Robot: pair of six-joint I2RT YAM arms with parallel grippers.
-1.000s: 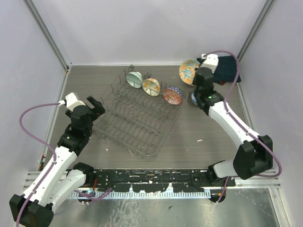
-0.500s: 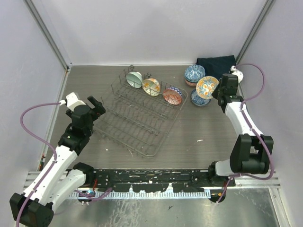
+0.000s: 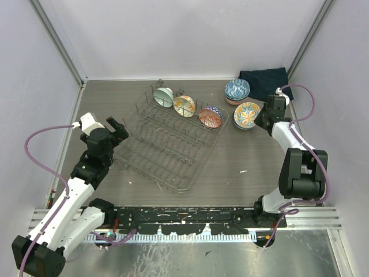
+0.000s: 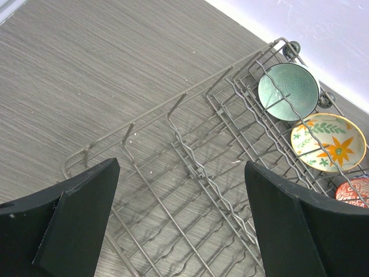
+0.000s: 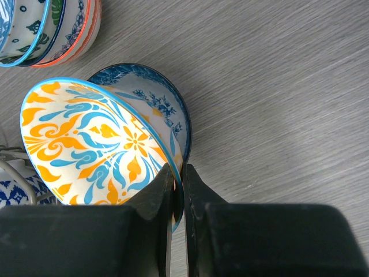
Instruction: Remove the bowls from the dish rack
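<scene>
The grey wire dish rack (image 3: 173, 144) lies mid-table with three bowls standing in its far row: a mint one (image 3: 162, 96) (image 4: 288, 91), a yellow floral one (image 3: 184, 105) (image 4: 328, 142) and a red-orange one (image 3: 210, 117) (image 4: 354, 189). My left gripper (image 3: 117, 130) (image 4: 179, 231) hangs open over the rack's left part, nothing between its fingers. My right gripper (image 3: 263, 117) (image 5: 177, 184) is shut on the rim of an orange-and-blue bowl (image 3: 246, 113) (image 5: 92, 144), which rests tilted inside a blue floral bowl (image 5: 164, 104) on the table. A stack of bowls (image 3: 237, 90) (image 5: 49, 29) stands just beyond.
A dark folded cloth (image 3: 264, 81) lies at the back right corner behind the stacked bowls. Metal frame posts and pale walls close in the table on the left, right and back.
My right arm has swung the orange-and-blue bowl from high at the back down and right, setting it into the blue floral bowl. The left arm has not moved.
</scene>
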